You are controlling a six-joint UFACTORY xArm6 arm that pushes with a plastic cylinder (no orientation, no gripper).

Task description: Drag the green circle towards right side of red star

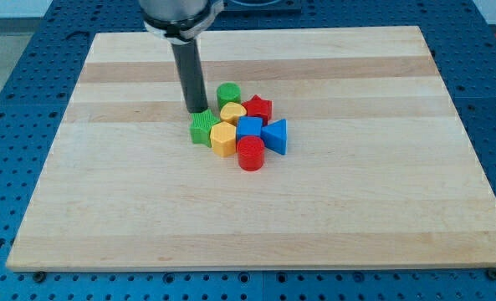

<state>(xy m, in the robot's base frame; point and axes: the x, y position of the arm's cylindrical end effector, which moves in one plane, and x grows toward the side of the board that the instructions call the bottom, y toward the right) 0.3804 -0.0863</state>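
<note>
My tip: my tip (198, 110) is the bottom end of a dark rod. It has no jaws, so it cannot open, close or hold anything. It only pushes.
Where my tip is: a little above the middle of the picture, just left of the green circle (228, 94) and just above the green star-like block (202, 129).
Green circle: at the top of the bunch of blocks, touching or almost touching the yellow heart-like block (232, 113) below it.
Red star: the red star (258, 109) is just right of the yellow heart-like block and lower right of the green circle.
Other blocks: a yellow hexagon (223, 138), a blue cube (249, 128), a blue triangle (276, 136) and a red cylinder (250, 154) sit below.
How to do it well, I think: push the green circle to the right along the top of the bunch, past the red star, then bring it down on the star's right side.
Careful: the blocks are packed close. A low push could bump the yellow heart-like block or the red star.
</note>
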